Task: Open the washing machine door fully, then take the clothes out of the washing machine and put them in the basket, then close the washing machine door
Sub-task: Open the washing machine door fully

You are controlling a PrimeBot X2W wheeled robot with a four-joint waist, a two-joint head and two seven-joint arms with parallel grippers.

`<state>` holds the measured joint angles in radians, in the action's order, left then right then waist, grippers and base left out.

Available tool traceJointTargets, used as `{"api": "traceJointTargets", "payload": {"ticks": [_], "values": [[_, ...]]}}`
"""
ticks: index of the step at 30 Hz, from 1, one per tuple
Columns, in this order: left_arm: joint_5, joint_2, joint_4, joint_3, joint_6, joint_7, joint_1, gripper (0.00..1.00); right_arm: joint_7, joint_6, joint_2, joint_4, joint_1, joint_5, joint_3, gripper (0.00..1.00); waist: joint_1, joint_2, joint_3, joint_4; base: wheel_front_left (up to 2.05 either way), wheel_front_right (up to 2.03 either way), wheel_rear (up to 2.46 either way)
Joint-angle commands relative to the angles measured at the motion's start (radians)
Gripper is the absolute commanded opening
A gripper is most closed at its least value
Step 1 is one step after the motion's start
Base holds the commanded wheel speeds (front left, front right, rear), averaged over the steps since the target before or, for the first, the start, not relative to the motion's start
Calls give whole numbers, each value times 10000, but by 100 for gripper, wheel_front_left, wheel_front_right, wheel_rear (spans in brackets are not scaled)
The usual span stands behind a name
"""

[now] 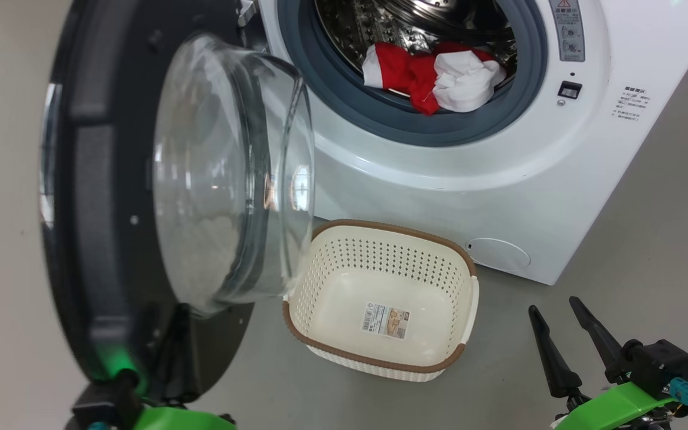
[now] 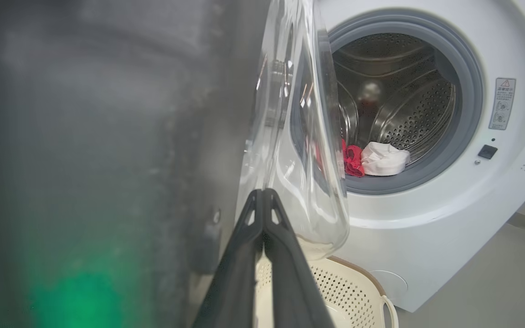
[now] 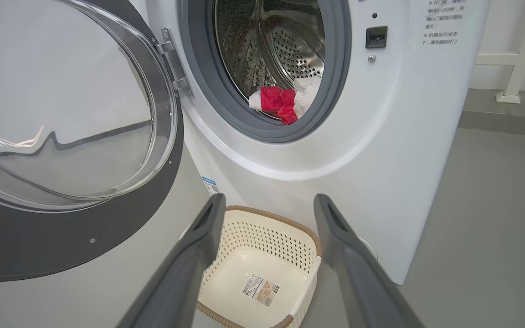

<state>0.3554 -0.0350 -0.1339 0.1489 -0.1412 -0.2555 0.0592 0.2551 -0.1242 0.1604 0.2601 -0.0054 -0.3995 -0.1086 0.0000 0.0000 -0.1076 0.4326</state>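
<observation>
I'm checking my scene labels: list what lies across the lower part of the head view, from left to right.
washing machine door → basket → right tool, which is open. The clothes are left out: they lie higher up and overlap the basket's span.

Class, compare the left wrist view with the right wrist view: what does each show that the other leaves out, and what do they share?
Left wrist view's own: the shut left gripper close beside the washing machine door, and the grey warning sticker. Right wrist view's own: the open right gripper, the door's hinge, the label on the basket floor. Shared: the washing machine, red and white clothes in its drum, the basket, the open door.
</observation>
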Motion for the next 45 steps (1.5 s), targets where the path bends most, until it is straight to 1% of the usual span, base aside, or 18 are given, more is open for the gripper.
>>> {"api": "traceJointTargets", "payload": {"ticks": [1,9,19,26,29,33,42,45], "values": [[-136,-152,235,-591,-117,-63,184,0,66,-65,143,-222,-211,97,-229,100,0,0,8,-19,0,0,0],[-488,-152,61,-2284,-20,-63,486,0,66,-65,238,-227,-227,69,-360,100,0,0,-117,-126,0,0,0],[-1429,-170,-948,-4177,455,-63,1446,0,67,-65,442,-273,-351,52,-520,100,0,0,-381,-240,0,0,0],[-1923,-350,-1531,-5236,729,-63,2233,0,67,-65,628,-364,-445,52,-521,100,0,0,-746,-377,0,0,0],[-2095,-459,-1788,-5615,761,-63,2626,0,67,-65,737,-400,-524,51,-519,100,0,0,-960,-434,0,0,0],[-2202,-596,-2130,-6226,682,-63,3113,0,67,-65,836,-455,-632,50,-499,100,0,0,-1240,-554,0,0,0],[-2389,-1136,-3074,-7543,753,-63,3954,0,67,-65,1014,-552,-798,18,-460,100,0,0,-1820,-823,0,0,0],[-2378,-1212,-3274,-7805,759,-63,4140,0,67,-65,1056,-584,-817,21,-439,100,0,0,-1928,-834,0,0,0]]}}
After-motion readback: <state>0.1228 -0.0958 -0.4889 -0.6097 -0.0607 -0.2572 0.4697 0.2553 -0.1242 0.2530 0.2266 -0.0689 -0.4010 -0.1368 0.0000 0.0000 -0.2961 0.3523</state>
